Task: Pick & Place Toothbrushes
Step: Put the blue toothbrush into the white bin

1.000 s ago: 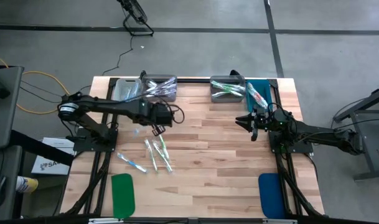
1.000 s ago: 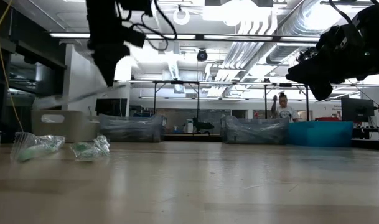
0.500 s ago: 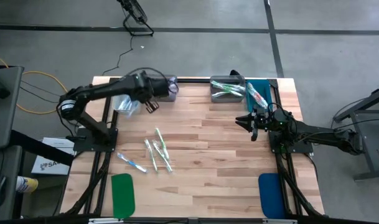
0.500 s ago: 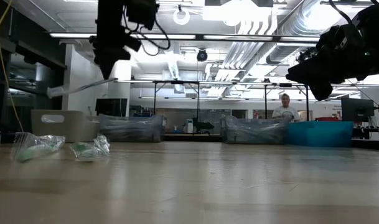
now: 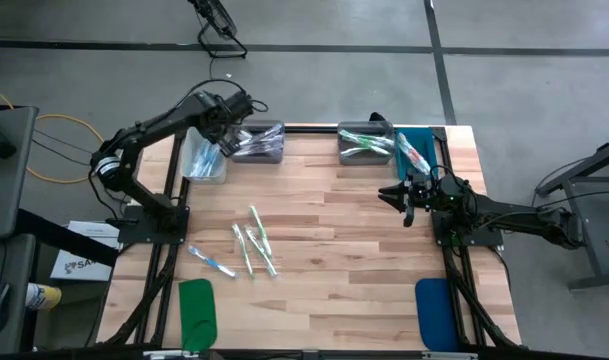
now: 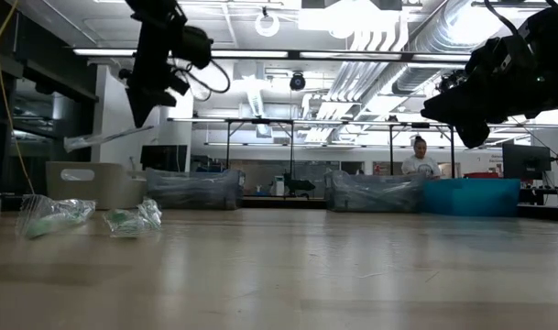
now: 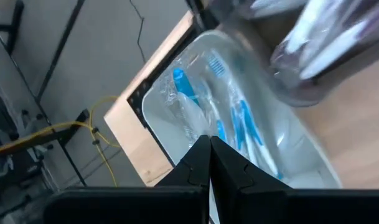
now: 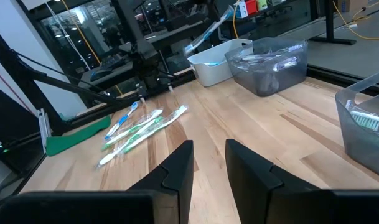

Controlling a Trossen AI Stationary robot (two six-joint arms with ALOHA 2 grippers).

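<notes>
Nearest the camera edge, at the bottom of the high view, lie a flat green pad (image 5: 197, 312) on the left and a blue pad (image 5: 435, 311) on the right. Just above the green pad, on the wooden table (image 5: 344, 270), a loose group of toothbrushes (image 5: 249, 243) is scattered: thin, clear-wrapped sticks with green accents, plus one with blue and white colouring (image 5: 211, 261) at the lower left of the group. At mid right, the right gripper (image 5: 401, 200) hovers above bare wood, its fingers apart with nothing between them. Farther back, along the top edge of the table, stand four bins: a pale one (image 5: 203, 160) at upper left holding blue-accented wrapped brushes, a grey one (image 5: 259, 142) beside it, another grey one (image 5: 365, 143) with green-accented brushes, and a blue one (image 5: 414, 152) at upper right. The left gripper (image 5: 224, 125) hangs above the pale bin, its fingers pressed together on one wrapped toothbrush (image 6: 109, 138), which juts out sideways below the fingertips in the low view. No readable writing shows on the brushes or bins. Beyond the table, a person (image 6: 418, 165) is in the room.
</notes>
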